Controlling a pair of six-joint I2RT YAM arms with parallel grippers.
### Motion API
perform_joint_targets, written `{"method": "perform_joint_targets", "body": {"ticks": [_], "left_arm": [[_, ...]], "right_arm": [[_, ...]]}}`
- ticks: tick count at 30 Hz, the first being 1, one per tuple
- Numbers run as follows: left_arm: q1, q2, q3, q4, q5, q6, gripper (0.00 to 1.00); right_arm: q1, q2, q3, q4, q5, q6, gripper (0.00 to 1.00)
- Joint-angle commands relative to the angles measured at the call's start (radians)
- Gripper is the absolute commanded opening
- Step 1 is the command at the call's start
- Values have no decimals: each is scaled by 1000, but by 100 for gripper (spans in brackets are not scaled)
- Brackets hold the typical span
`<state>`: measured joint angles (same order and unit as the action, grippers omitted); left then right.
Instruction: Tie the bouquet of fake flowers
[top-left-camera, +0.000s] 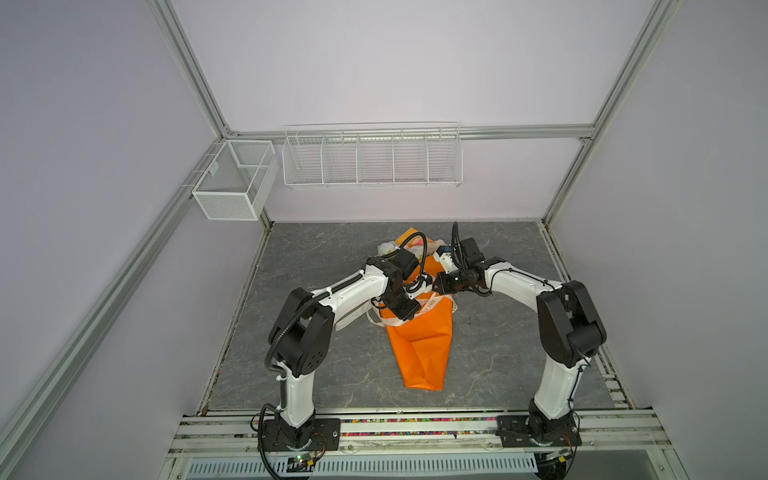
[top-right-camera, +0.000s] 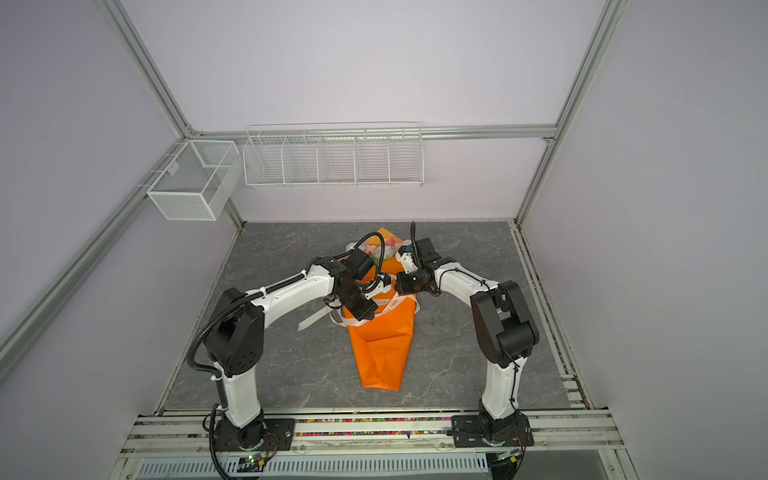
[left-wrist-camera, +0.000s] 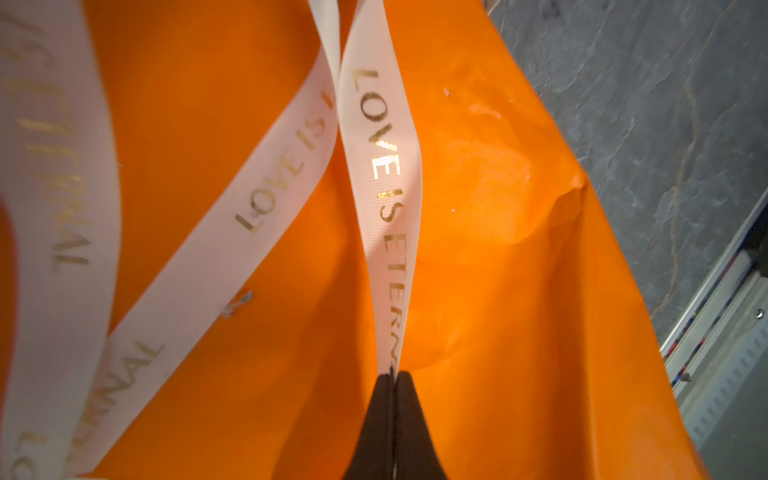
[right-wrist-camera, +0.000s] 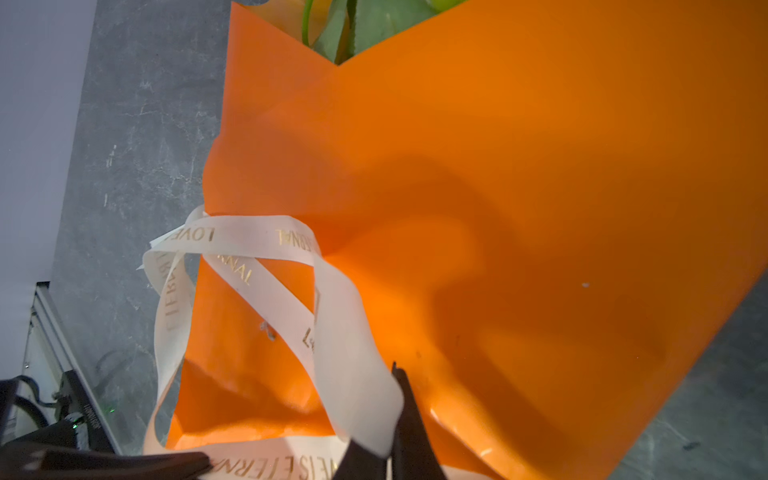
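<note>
The bouquet of fake flowers (top-left-camera: 415, 248) (top-right-camera: 384, 247) lies in an orange paper cone (top-left-camera: 422, 349) (top-right-camera: 380, 353) mid-table, blooms towards the back wall. Its green stems (right-wrist-camera: 365, 25) poke out of the cone's mouth in the right wrist view. A cream ribbon (top-left-camera: 430, 302) (top-right-camera: 390, 303) printed in gold is looped loosely round the cone's middle. My left gripper (top-left-camera: 409, 316) (top-right-camera: 365, 316) (left-wrist-camera: 394, 374) is shut on one strand of ribbon (left-wrist-camera: 382, 187) above the paper (left-wrist-camera: 498, 249). My right gripper (top-left-camera: 434, 286) (top-right-camera: 397, 284) (right-wrist-camera: 392, 374) is shut on another strand (right-wrist-camera: 357, 374).
A loose ribbon tail (top-right-camera: 309, 322) trails left of the cone on the grey stone tabletop (top-left-camera: 498, 332). On the back wall hangs a white wire rack (top-left-camera: 372, 156), and on the left wall a mesh basket (top-left-camera: 232, 178). An aluminium rail (top-left-camera: 415, 424) runs along the front edge.
</note>
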<state>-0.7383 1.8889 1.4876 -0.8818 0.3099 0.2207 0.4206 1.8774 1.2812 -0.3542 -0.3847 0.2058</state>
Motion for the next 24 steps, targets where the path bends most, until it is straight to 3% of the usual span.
{"method": "perform_joint_targets", "body": {"ticks": [1, 9, 13, 18, 24], "left_arm": [[-4, -95, -3, 60, -7, -13, 0], [3, -110, -10, 121, -54, -60, 0], [21, -94, -6, 144, -86, -100, 0], [30, -72, 3, 166, -81, -114, 0], [33, -21, 47, 170, -78, -125, 0]], "right_arm": [[3, -39, -13, 3, -90, -23, 9], [36, 2, 22, -101, -155, -108, 8], [44, 7, 52, -262, -201, -232, 8], [33, -9, 51, -314, -65, -239, 12], [13, -93, 50, -258, 101, -119, 42]]}}
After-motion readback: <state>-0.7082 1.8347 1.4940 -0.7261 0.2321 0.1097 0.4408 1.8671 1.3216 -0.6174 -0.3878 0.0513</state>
